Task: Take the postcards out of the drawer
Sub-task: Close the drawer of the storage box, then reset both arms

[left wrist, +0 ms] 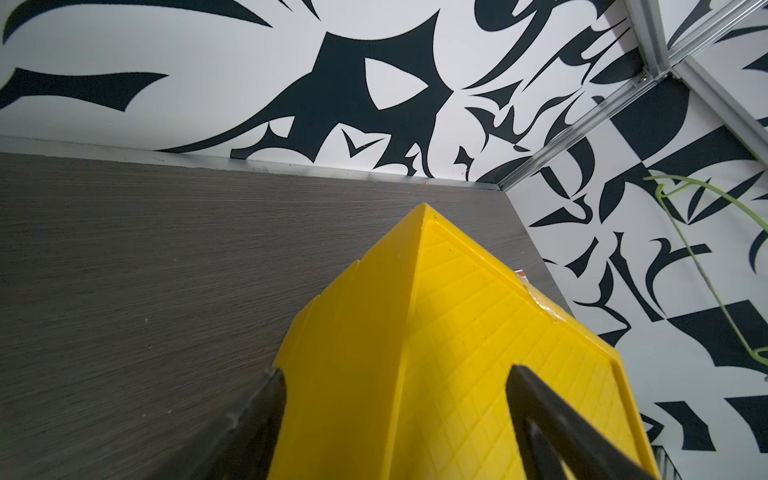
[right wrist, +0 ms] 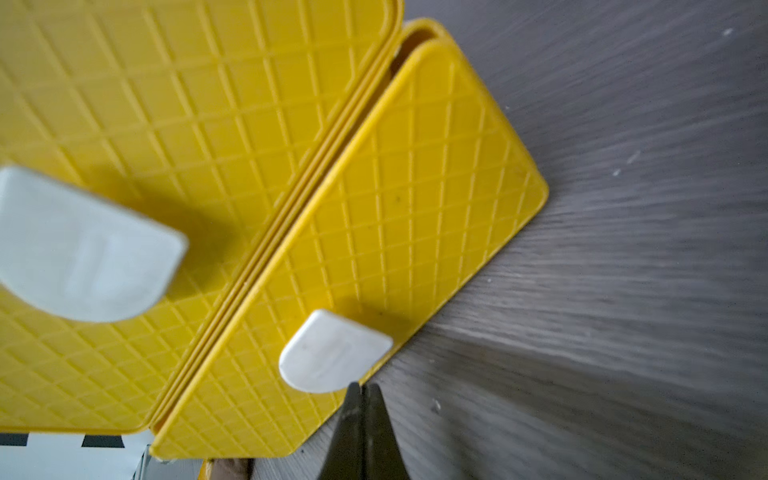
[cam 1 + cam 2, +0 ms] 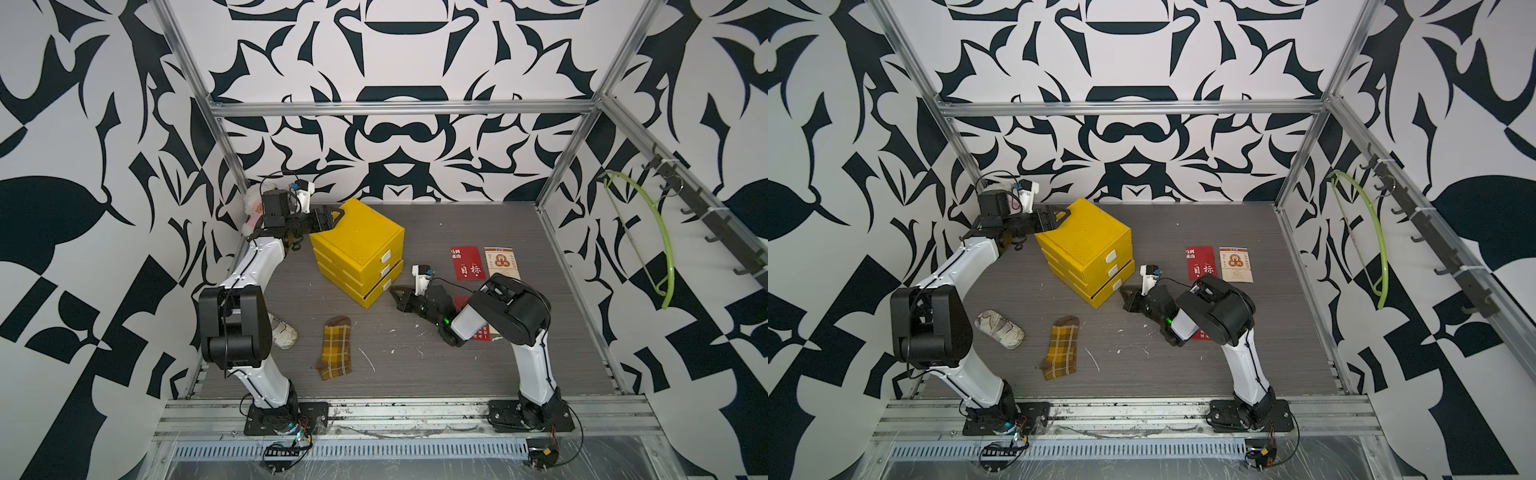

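Observation:
The yellow three-drawer cabinet [image 3: 357, 241] [image 3: 1086, 237] stands at the back left of the table. Its bottom drawer [image 3: 384, 284] [image 3: 1115, 286] [image 2: 415, 208] is out a little, and its inside is hidden. My right gripper [image 3: 395, 293] [image 3: 1125, 293] [image 2: 363, 386] is shut and empty, its tip just beside that drawer's white handle [image 2: 332, 353]. My left gripper [image 3: 332, 220] [image 3: 1059, 218] [image 1: 395, 370] is open, its jaws straddling the cabinet's back top corner. A red postcard [image 3: 467, 262] [image 3: 1201, 262] and a cream postcard [image 3: 502, 262] [image 3: 1236, 264] lie on the table at right. Another red postcard [image 3: 482, 332] lies partly under the right arm.
A yellow-brown plaid sock [image 3: 336, 347] [image 3: 1062, 347] lies in front of the cabinet. A shoe [image 3: 999, 328] sits by the left arm and a plush toy [image 3: 253, 208] sits in the back left corner. On the right wall, a green hanger [image 3: 660, 249] hangs from a hook rail.

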Tool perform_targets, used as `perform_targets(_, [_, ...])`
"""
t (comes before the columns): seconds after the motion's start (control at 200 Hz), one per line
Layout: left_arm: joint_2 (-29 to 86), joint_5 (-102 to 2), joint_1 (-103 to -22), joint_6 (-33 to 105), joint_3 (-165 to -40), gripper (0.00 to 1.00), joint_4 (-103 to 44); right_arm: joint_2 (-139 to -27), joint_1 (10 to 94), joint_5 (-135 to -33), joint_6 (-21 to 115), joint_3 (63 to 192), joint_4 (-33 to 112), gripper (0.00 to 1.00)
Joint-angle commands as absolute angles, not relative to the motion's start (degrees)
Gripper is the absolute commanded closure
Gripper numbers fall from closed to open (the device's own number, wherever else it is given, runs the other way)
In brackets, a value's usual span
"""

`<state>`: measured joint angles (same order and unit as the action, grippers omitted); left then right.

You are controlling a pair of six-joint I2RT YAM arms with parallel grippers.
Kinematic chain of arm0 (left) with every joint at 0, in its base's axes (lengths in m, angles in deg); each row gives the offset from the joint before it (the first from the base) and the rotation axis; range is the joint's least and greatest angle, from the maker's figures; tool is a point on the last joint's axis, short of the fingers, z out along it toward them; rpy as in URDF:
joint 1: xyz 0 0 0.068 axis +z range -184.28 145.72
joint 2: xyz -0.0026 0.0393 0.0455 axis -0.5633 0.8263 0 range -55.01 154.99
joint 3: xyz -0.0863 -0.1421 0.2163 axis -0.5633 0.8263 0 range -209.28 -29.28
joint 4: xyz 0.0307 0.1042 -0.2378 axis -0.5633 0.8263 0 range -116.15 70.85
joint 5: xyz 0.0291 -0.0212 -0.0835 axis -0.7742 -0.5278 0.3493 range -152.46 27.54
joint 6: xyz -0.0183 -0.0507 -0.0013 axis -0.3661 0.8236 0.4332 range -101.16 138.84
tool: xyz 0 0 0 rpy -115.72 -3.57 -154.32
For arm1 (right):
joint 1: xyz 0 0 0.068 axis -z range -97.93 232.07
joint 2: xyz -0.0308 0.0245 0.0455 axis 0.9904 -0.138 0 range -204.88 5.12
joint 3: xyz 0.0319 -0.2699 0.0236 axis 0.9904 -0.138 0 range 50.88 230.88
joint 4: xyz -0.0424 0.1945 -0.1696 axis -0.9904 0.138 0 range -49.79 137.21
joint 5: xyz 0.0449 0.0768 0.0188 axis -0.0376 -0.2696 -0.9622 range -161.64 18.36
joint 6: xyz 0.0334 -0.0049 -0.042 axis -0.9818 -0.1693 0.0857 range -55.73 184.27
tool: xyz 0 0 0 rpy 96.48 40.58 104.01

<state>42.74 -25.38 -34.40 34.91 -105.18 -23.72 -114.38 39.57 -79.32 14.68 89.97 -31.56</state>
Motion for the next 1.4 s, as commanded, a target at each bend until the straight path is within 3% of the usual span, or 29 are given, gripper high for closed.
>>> perform_targets(0.0, [43.9, -25.8, -34.4, 34.1, -105.0, 0.12, -19.8, -112.1, 38.8, -79.2, 17.1, 92.8, -31.9, 1.0])
perform_targets(0.34, [43.9, -25.4, -34.5, 34.9, -105.0, 0.12, -20.2, -112.1, 38.8, -79.4, 18.2, 95.9, -29.4, 1.0])
perform_targets(0.51, [43.6, -25.5, -34.5, 35.2, -106.1, 0.11, -19.7, -104.8, 38.9, -78.1, 21.1, 91.0, -24.5, 1.0])
perform_targets(0.63, [43.2, -26.7, -34.5, 34.7, -107.7, 0.07, -18.7, -96.6, 39.5, -77.8, 26.0, 90.0, -11.6, 1.0])
perform_targets(0.66, [43.0, -27.4, -34.5, 34.4, -108.4, 0.0, -18.2, -94.1, 39.6, -77.0, 28.0, 90.3, -6.7, 0.98])
perform_targets(0.8, [41.3, -31.7, -34.4, 32.7, -111.6, 0.01, -15.7, -82.8, 39.7, -68.8, 40.3, 95.2, 20.3, 0.89])
perform_targets(1.01, [35.1, -40.5, -34.0, 31.8, -110.4, 0.01, -15.0, -73.1, 43.9, -51.3, 54.4, 104.1, 47.7, 0.54])
perform_targets(1.15, [28.0, -50.1, -33.2, 30.6, -102.5, 0.01, -16.0, -65.9, 53.8, -47.1, 57.6, 102.2, 51.0, 0.32])
perform_targets(1.395, [14.9, -64.1, -29.5, 28.2, -81.4, 0.01, -21.3, -60.3, 72.9, -47.0, 60.8, 89.6, 40.9, 0.31])
